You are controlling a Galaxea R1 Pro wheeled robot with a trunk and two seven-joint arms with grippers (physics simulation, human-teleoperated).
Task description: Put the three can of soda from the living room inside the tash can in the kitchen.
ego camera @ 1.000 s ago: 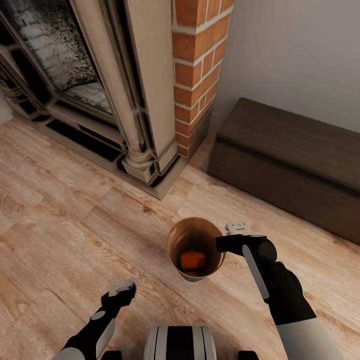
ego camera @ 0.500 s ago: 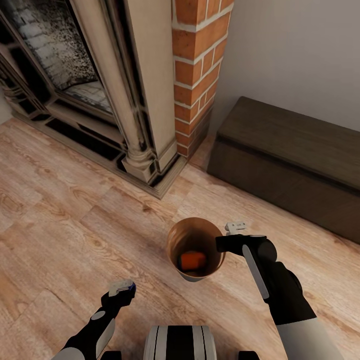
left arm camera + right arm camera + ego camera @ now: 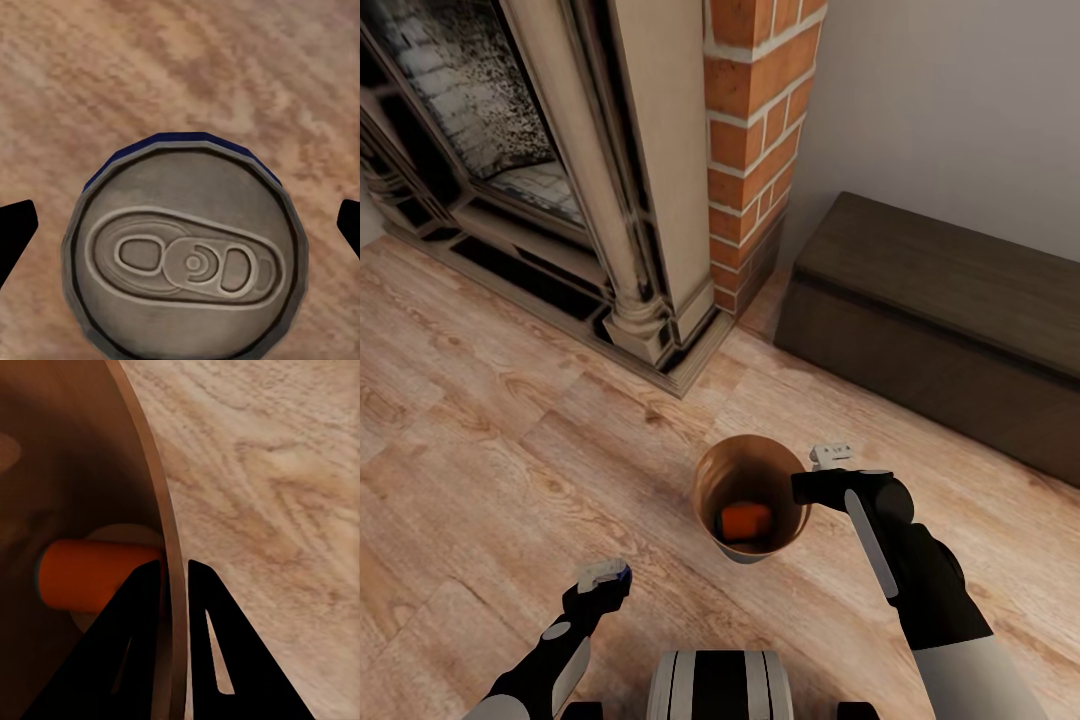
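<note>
Head view: we see the right gripper (image 3: 807,488) at the right rim of the tash can (image 3: 748,492), jaws nearly together w/ the rim pinched between them, one finger inside, one outside. The bin is lifted in front of the trunk, over the wood floor (image 3: 480,470), pale grey outside, glossy orange-brown inside. One orange can (image 3: 745,520) lies on its side at the bottom. The left gripper (image 3: 603,578) is near-left, lower than the bin, well apart from it, open around the dark blue can (image 3: 622,574); just a sliver of blue shows by the pale finger. Far left stands the fireplace (image 3: 610,150) w/ its brick column; far right, the low dark bench (image 3: 940,300) against the wall.

Left wrist view: we look straight down on the dark blue can (image 3: 187,251), silvery top w/ pull tab, blue edge at one side. Black fingertips (image 3: 15,229) sit at either side of it, jaws about a can's width apart, floor beyond.

Right wrist view: the two black fingers (image 3: 139,637) straddle the tash can (image 3: 163,547) wall, narrow gap, thin rim in it. Inside, the orange can (image 3: 94,576) lies sideways on the pale bottom.
</note>
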